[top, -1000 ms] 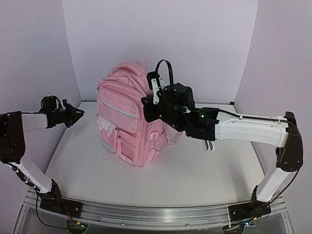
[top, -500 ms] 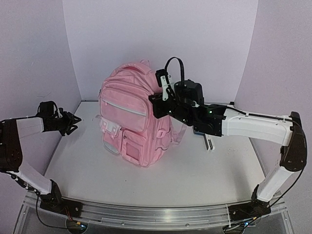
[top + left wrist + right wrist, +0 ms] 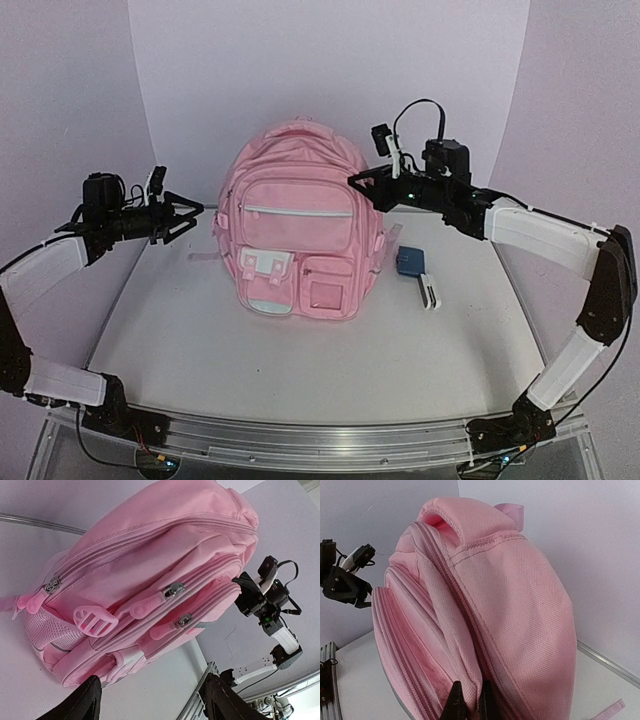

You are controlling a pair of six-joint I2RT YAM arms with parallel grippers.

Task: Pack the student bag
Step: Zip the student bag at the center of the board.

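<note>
The student bag (image 3: pixel 300 230), a large pink backpack, stands upright mid-table with its zipped pockets facing the front. My right gripper (image 3: pixel 362 183) is at the bag's upper right side. In the right wrist view its dark fingers (image 3: pixel 455 704) are shut on a fold of pink fabric (image 3: pixel 470 680) beside a zip seam. My left gripper (image 3: pixel 190 214) hovers left of the bag, apart from it, fingers spread. In the left wrist view the bag (image 3: pixel 150 565) lies ahead, and nothing is between the left gripper's (image 3: pixel 152 705) open fingers (image 3: pixel 87 700).
A small blue case (image 3: pixel 410 262) and a white-and-black object (image 3: pixel 428 292) lie on the table right of the bag. A thin pink strap (image 3: pixel 205 255) trails at the bag's left. Walls close in behind and on both sides.
The bag has swung round to face the front and shifted right, with the right gripper moving back and right while holding it. The left gripper has opened and come nearer the bag.
</note>
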